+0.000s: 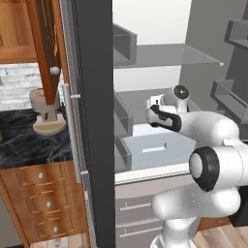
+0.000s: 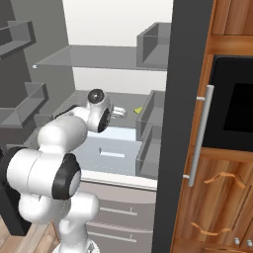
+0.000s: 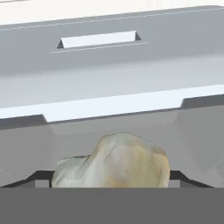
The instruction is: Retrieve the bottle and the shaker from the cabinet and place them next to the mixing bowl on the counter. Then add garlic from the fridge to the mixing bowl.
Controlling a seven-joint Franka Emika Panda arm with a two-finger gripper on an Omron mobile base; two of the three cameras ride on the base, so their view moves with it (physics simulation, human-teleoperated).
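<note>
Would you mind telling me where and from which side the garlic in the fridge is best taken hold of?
Probably across the middle of the garlic, its widest rounded part. It lies low on the grey fridge shelf, a lumpy bulb close under the hand camera, so come in at it from the front, roughly level, along the hand's line, one finger on each flank.

Even, diffuse rendered light is seen in all three views, with no single source to be made out. The fridge [image 1: 145, 72] interior is lit pale and bright at its back wall, while its side walls are left darker grey. Shadows are soft and faint. No glare is seen. Edges are slightly jagged and softened. The garlic [image 3: 114, 162], close to the hand camera, is rendered somewhat blurred.
</note>
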